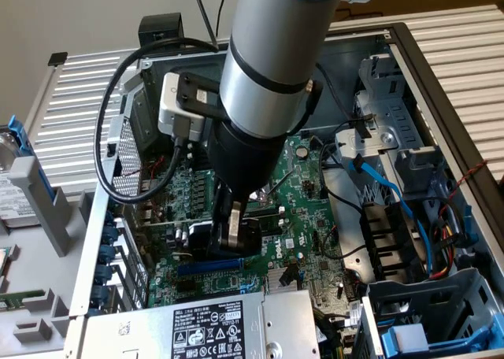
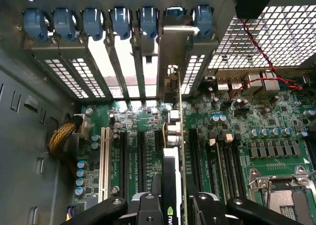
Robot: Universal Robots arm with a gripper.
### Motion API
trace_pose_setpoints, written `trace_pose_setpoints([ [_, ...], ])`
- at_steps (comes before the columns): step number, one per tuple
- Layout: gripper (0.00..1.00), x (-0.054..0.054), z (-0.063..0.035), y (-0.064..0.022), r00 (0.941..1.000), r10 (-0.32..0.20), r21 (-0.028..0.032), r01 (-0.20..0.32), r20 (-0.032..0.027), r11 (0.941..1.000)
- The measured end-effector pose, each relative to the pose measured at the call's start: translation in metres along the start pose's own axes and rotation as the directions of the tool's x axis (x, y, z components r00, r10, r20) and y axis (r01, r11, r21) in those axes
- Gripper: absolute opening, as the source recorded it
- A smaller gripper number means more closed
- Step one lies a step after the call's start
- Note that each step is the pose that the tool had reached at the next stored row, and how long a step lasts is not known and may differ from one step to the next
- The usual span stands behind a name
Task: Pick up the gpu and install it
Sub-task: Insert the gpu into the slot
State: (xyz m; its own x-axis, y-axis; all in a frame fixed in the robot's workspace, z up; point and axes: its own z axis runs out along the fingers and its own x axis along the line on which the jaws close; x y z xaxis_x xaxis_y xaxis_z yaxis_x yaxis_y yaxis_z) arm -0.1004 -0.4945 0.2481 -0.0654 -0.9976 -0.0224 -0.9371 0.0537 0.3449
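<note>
Fingers of the gripper (image 2: pixel 170 205) stand closed on the gpu (image 2: pixel 173 151), one pad on each face of the card; the card stands on edge, upright over the motherboard (image 2: pixel 276 136), and its silver end bracket (image 2: pixel 173 57) lies against the row of rear slot openings, beside the blue retaining clips (image 2: pixel 94 22). Whether the gold edge is fully down in its slot cannot be told from either view.

By my judgement the card is light and stiff yet fragile; a hold across the fan shroud and the board's flat faces, as here, looks soundest, well away from the connector edge and small components; metal fingers could slip on the smooth shroud.

The wrist view shows the card's line against the slots and the bracket's place at the case wall; the exterior view hides most of that behind the arm (image 1: pixel 268 68), but shows the gripper low inside the open computer case (image 1: pixel 409 52), above the power supply (image 1: pixel 205 327), with drive bays (image 1: pixel 394 146) at the exterior view's right.
</note>
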Motion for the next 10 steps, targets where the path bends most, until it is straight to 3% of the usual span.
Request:
trace_pose_setpoints([
  [10,0.29,0.0,0.0021,0.0019,1.0,0.0,0.001,0.0,0.0002,1.0],
])
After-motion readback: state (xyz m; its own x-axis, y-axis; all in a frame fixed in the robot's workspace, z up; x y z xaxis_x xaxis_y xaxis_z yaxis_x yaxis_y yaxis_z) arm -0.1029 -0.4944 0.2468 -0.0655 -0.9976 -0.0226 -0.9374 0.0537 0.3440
